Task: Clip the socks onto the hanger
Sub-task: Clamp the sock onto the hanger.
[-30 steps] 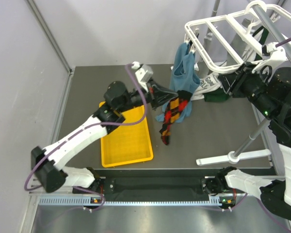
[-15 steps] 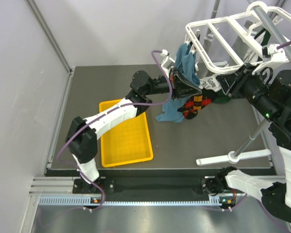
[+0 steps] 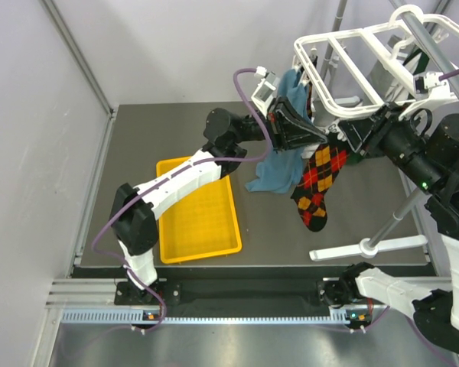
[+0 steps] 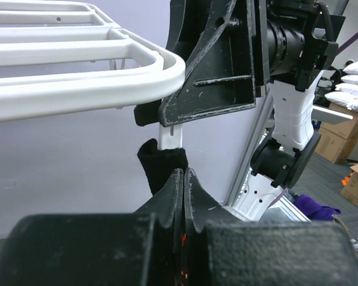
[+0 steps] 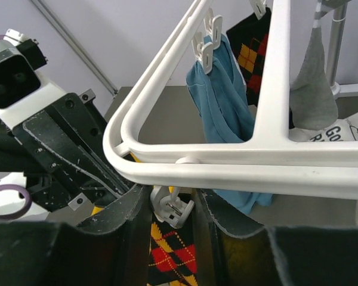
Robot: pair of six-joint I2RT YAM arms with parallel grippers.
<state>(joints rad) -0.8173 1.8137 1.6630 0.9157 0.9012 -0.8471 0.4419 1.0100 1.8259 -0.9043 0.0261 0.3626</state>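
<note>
Argyle sock (image 3: 312, 183) lower, cuff partly hidden

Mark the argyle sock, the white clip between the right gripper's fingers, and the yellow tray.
argyle sock (image 3: 315, 183): top external view, on the patterned middle of the hanging sock.
white clip (image 5: 172, 207): right wrist view, on the middle of the clip's body.
yellow tray (image 3: 203, 222): top external view, on its bare floor.
</note>
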